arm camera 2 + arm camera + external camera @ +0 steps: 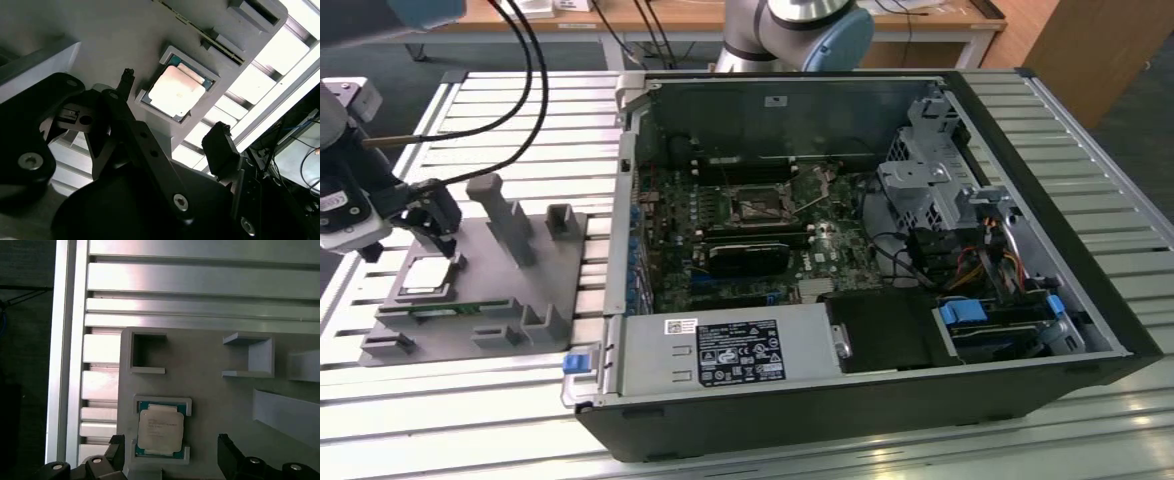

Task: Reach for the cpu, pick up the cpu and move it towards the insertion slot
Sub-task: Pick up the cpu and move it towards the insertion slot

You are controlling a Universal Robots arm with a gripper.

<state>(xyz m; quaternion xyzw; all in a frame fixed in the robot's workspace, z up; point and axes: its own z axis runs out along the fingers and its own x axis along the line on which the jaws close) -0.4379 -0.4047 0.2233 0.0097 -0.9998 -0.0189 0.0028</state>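
On the slatted table (480, 100), exterior view's left, I see the cpu (430, 277) flat, lid up, gripper (438, 238) spread over it.

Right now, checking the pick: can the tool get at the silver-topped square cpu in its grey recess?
Likely yes: the open tool hangs over the silver-topped square cpu, whose top lies bare.

Cpu (430, 277): flat square chip with a pale silver top and a teal-green rim. It is lying flat, face up, in a square recess of the grey holder (494, 285), at the exterior view's left, mid-height.

Insertion slot (758, 207): dark square socket with a silvery frame. It is sitting on green board near the exterior view's centre, well apart from the cpu.
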